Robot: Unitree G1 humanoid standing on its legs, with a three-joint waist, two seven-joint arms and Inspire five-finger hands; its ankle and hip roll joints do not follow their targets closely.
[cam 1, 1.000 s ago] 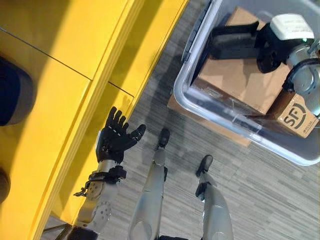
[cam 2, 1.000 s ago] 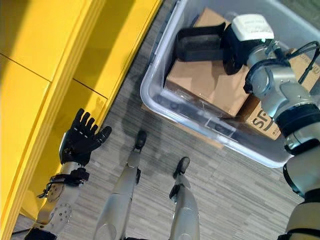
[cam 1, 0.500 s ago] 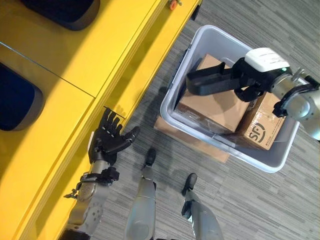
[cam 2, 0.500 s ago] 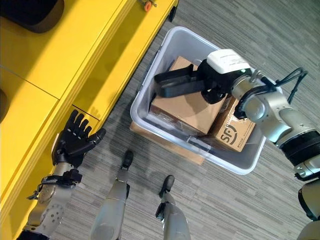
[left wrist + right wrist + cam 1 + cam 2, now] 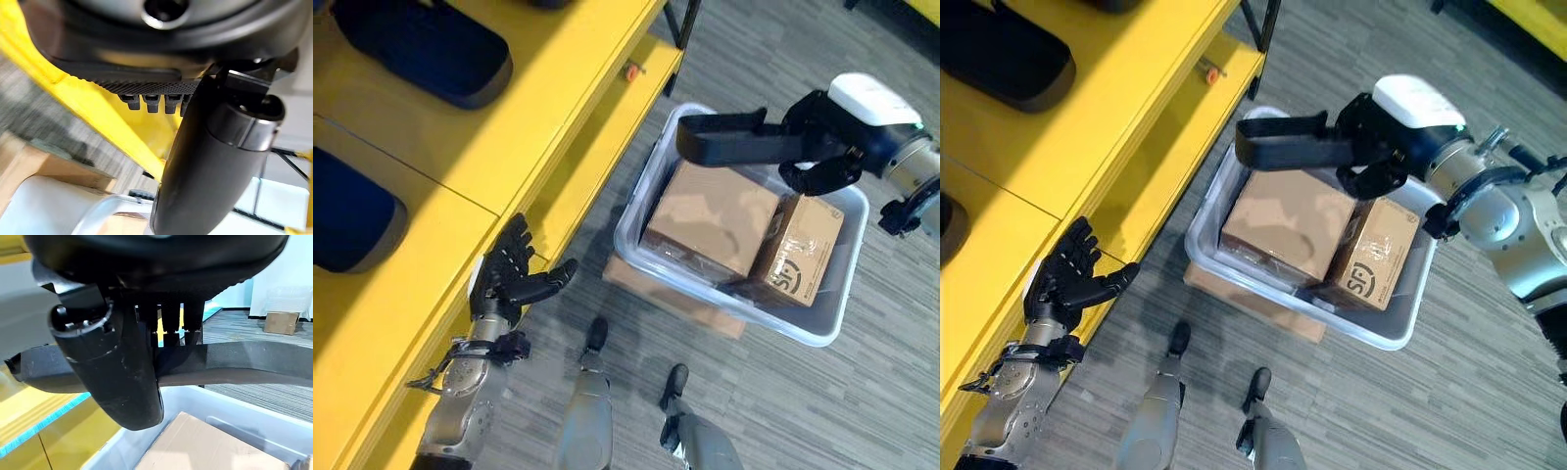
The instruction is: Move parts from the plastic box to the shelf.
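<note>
Right hand [image 5: 1371, 147] clenched round long black part [image 5: 1283, 152] above plastic box [image 5: 1400, 328]; left hand [image 5: 509, 279] spread, idle. Risk: overhanging end strikes yellow shelf [image 5: 578, 108] edge, twisting loose.

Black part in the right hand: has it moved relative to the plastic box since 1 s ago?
Yes. The black part has lifted from the cardboard boxes and now hangs over the plastic box's shelf-side rim.

left hand [image 5: 514, 282]: black, ridged palm
right hand [image 5: 1381, 147]: dark, white cover on top
arms: silver-grey, rounded metal segments
wrists: dark bands, small screws
</note>
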